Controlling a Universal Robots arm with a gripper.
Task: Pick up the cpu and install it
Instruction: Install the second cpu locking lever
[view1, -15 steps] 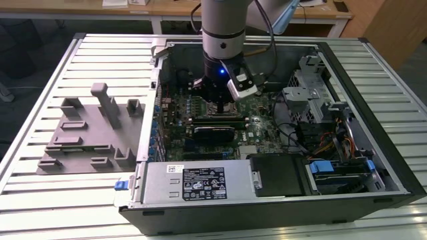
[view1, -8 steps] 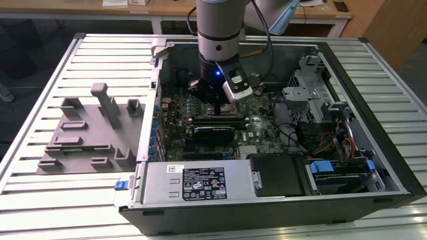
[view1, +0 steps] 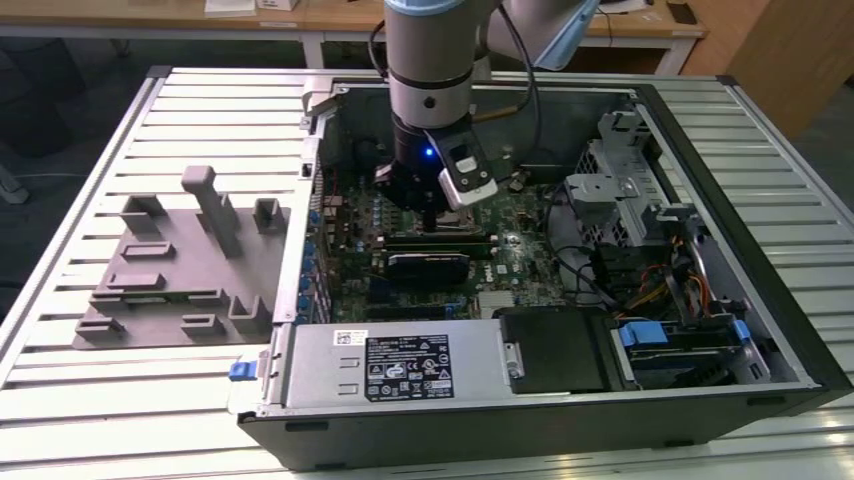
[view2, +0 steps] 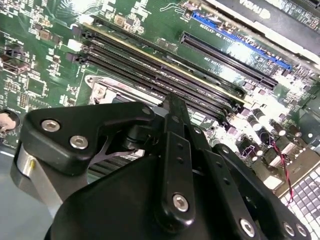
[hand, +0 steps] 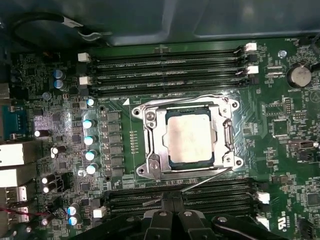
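Observation:
In the first wrist view the cpu (hand: 190, 137), a flat square chip with a shiny silver top, lies flat inside the socket frame (hand: 150, 125) on the green motherboard. A thin metal lever (hand: 210, 178) runs slanted along the socket's edge. My gripper (hand: 169, 199) hovers just off that side of the socket, above the memory slots, with its black fingers pressed together and nothing between them. In the exterior view the gripper (view1: 424, 218) reaches down into the open computer case (view1: 314, 150) over the middle of the board.
Memory slots (hand: 170, 65) flank the socket on two sides. Capacitors (hand: 89, 125) stand beside it. A grey fixture plate (view1: 174, 270) with upright blocks lies at the exterior view's left of the case. A power supply (view1: 394, 365), drive cage (view1: 627, 190) and cables (view1: 641, 280) crowd the case.

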